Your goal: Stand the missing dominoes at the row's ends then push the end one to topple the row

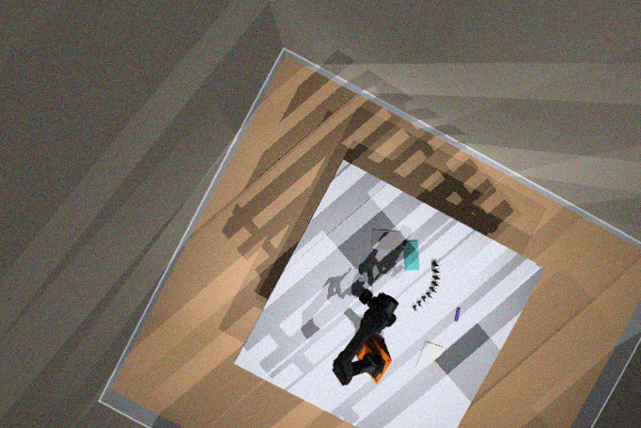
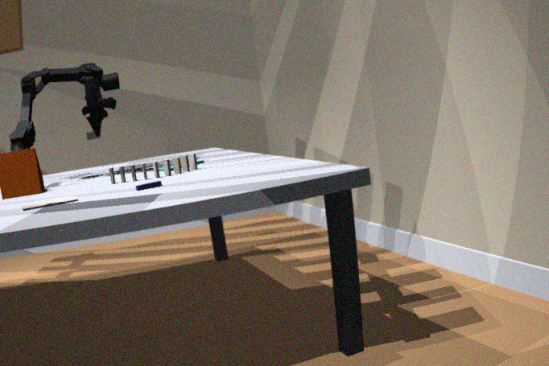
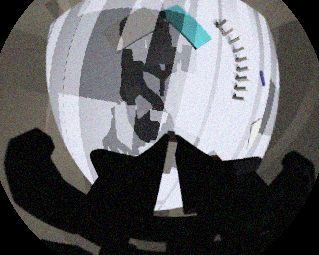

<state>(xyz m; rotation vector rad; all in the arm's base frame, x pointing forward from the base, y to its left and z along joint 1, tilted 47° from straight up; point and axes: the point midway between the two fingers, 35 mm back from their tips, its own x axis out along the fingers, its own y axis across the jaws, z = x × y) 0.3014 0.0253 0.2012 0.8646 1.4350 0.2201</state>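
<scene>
My gripper [image 2: 97, 133] [image 3: 170, 137] is shut on a grey domino [image 2: 92, 135] [image 3: 170, 150] and holds it high above the table, left of the row in the exterior view. The held domino sticks out sideways from the fingertips there. In the top view the arm hides the fingertips. Several thin grey-beige dominoes stand upright in a curved row; one standing domino [image 2: 167, 167] [image 3: 242, 68] is near its middle. The end standing domino [image 2: 112, 174] [image 3: 237, 97] is the one nearest the arm. The gripper touches none of the row.
A flat teal rectangle [image 1: 411, 259] [image 3: 196, 33] lies beside the row's far end. A small purple block [image 1: 457, 313] [image 2: 148, 185] [image 3: 262, 78] lies on the row's other side. A flat whitish piece [image 1: 429, 356] [image 2: 50, 203] lies nearer the arm's orange base block [image 2: 20, 174].
</scene>
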